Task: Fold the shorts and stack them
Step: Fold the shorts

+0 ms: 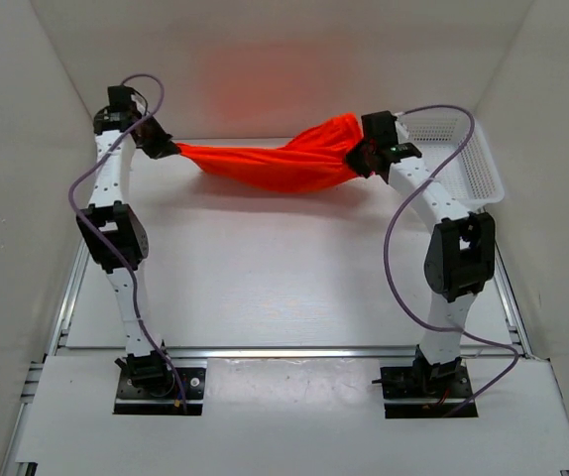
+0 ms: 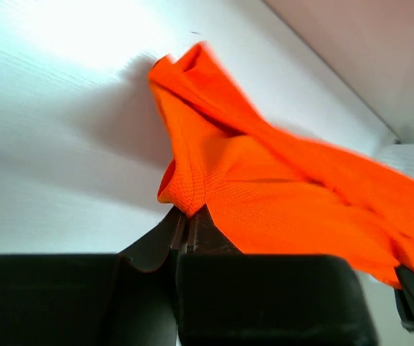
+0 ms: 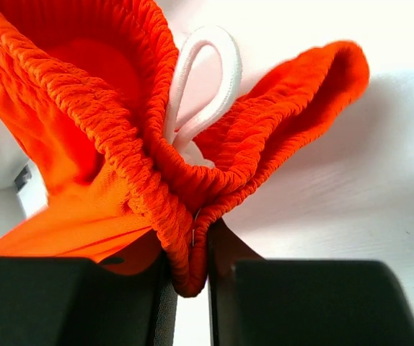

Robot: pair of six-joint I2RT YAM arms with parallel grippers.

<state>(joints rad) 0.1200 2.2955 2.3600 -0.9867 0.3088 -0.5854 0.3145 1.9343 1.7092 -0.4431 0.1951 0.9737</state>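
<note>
Orange-red soft fabric shorts (image 1: 275, 164) hang slung between both arms at the far side of the white table (image 1: 284, 288), near the white plastic mesh basket (image 1: 468, 164). Over to the left wrist: the left gripper (image 2: 190, 223) is clamped tight on a thin hem corner. Right wrist now: the right gripper (image 3: 200, 249) pinches the gathered elastic waistband (image 3: 120, 137) beside the white drawstring loop (image 3: 207, 79). Light, limp, sagging cloth. I'd judge the ribbed waistband the surest hold, while the smooth hem could slip.

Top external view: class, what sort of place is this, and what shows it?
Probably a robotics lab test cell: a white table enclosed by plain white walls, a left arm and right arm bolted at its near edge, and shorts stretched between them.
</note>
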